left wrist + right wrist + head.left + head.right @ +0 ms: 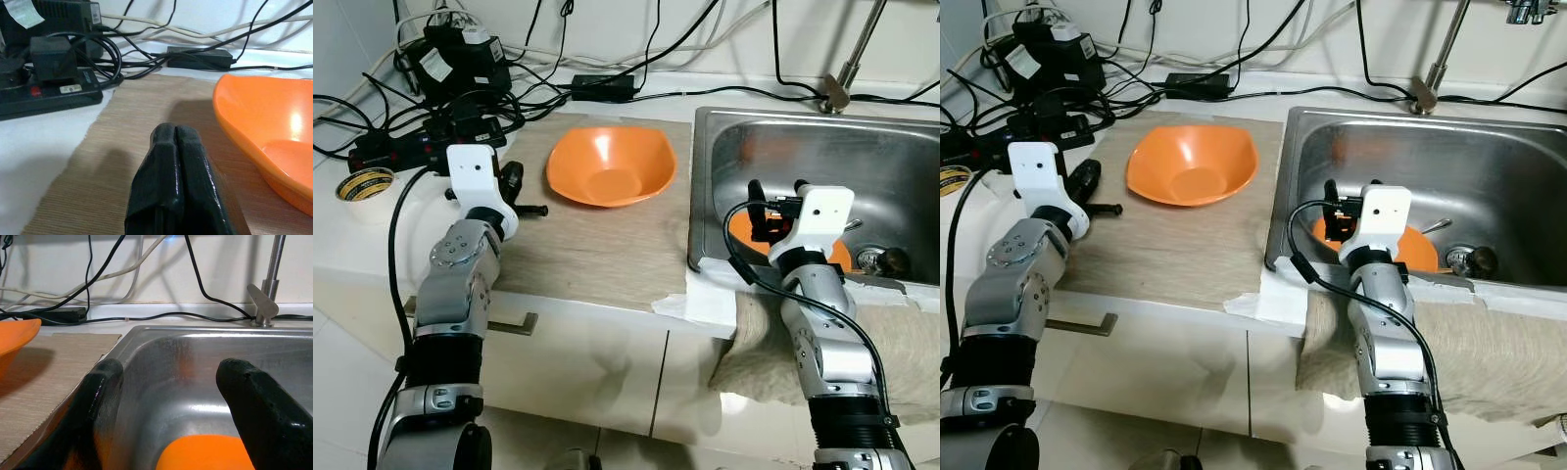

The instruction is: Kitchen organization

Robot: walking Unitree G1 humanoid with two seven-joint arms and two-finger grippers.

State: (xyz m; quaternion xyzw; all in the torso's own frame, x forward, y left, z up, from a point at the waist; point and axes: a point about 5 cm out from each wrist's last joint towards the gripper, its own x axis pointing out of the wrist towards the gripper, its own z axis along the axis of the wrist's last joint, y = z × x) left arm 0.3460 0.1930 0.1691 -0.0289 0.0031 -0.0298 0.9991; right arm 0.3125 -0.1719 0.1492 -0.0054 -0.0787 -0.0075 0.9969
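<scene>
The right gripper point(168, 406) hung wide open just above an orange plate point(749, 235) in the sink point(901, 166). The left gripper point(175, 147) was pinched closed, left of the orange bowl point(610, 164) on the counter point(597, 250).

tape roll point(365, 183), power strip point(46, 92), cables point(607, 59)

Bare mat point(597, 250) lies before the bowl point(610, 166); cables point(460, 88) crowd behind.

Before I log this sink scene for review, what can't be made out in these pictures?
- Orange dish in the sink: the right tool and its wrist cover most of it in both eye views; its shape is unclear.
- Faucet: cut off by the top edge.
- Dark thing by the drain: too small to name.
- Tape roll: cut by the left edge in the right eye view.
</scene>
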